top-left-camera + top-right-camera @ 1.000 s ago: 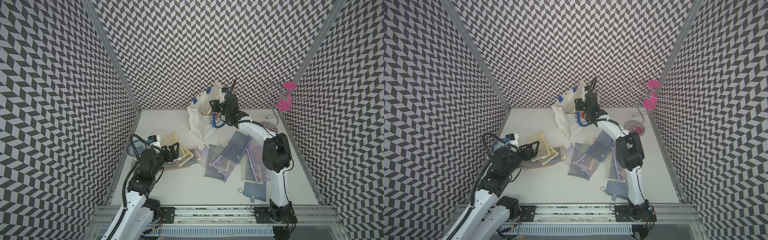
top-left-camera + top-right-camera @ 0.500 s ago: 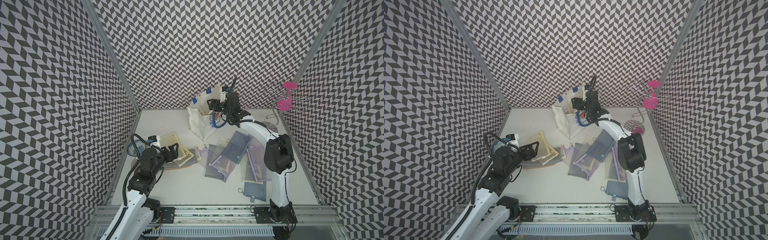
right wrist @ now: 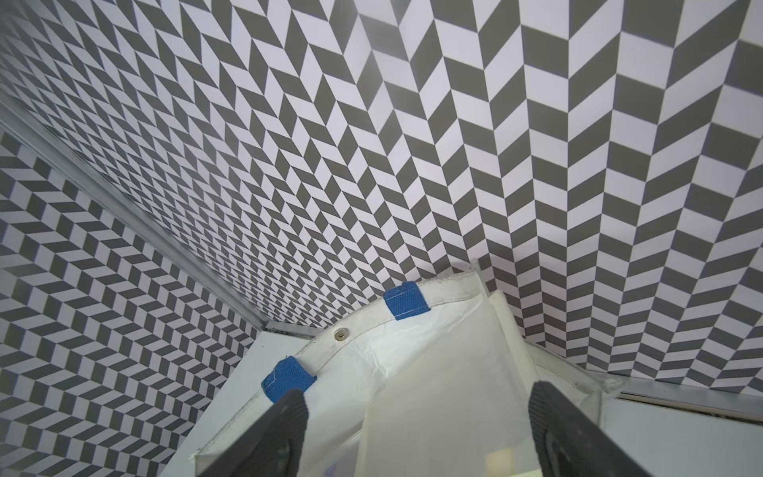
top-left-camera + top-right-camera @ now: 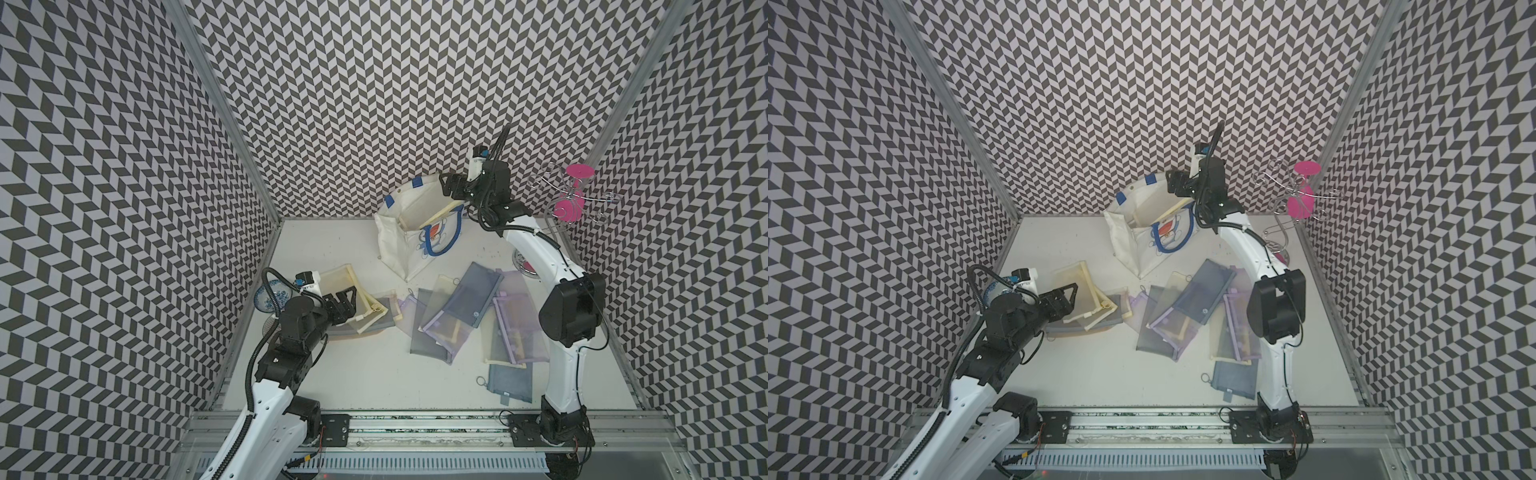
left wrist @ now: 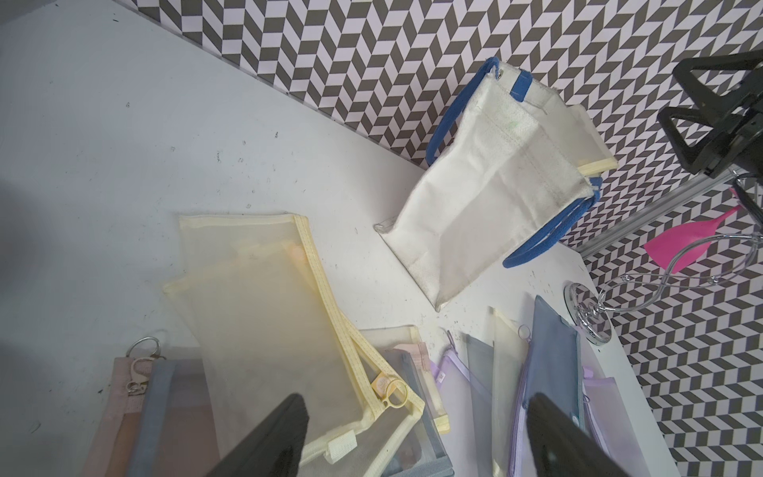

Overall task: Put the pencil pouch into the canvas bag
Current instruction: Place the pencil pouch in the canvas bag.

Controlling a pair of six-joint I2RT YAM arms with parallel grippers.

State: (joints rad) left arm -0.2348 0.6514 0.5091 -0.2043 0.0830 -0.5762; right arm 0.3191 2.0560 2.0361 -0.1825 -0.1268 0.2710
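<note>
In canvas bag [image 4: 390,245], pale-yellow pencil pouch [image 4: 436,215]

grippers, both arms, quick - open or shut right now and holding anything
left gripper: open, empty, above the yellow mesh pouches.
right gripper: open, empty, over the mouth of the canvas bag.

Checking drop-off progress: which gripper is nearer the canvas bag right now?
Right. The right gripper hangs open just above the canvas bag, at its open top. The left gripper, also open, is over a yellow mesh pouch, well apart from the bag.
</note>
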